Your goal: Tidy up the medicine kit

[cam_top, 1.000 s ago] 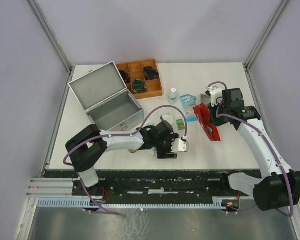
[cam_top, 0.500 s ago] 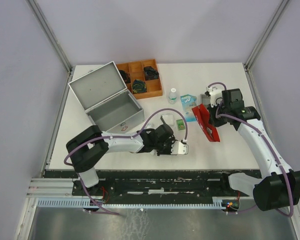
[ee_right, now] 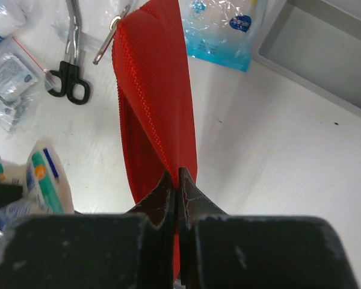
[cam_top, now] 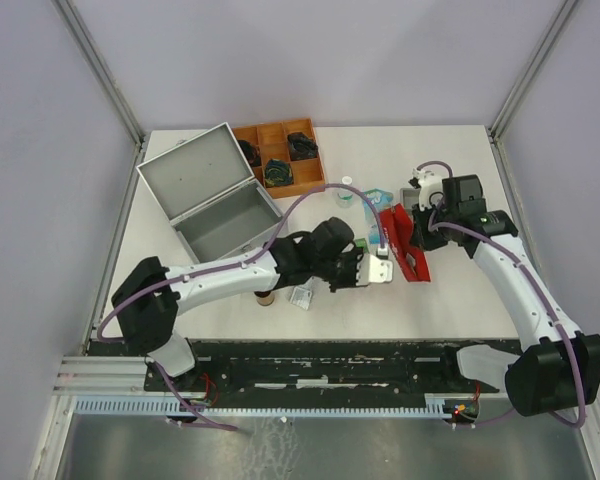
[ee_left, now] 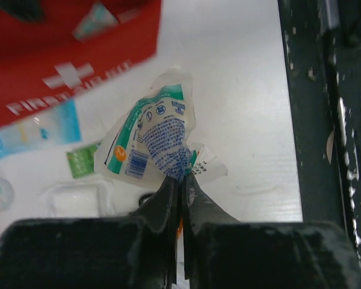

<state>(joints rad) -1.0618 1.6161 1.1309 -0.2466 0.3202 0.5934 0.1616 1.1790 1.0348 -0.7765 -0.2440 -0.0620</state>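
Top external view gives us the medicine kit (cam_top: 195, 172) at the far left of the table (cam_top: 460, 150), lid up (wooden tray (cam_top: 306, 176) just behind it); nearer the middle, our left gripper (ee_left: 180, 179) pinches a printed plastic packet (ee_left: 159, 138); our right gripper (ee_right: 177, 176) clamps the red first-aid pouch (ee_right: 156, 102).

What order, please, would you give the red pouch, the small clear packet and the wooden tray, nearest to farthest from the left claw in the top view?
1. The red pouch, just right of the left claw.
2. The small clear packet, on its left, nearer the bases.
3. The wooden tray, far back left.
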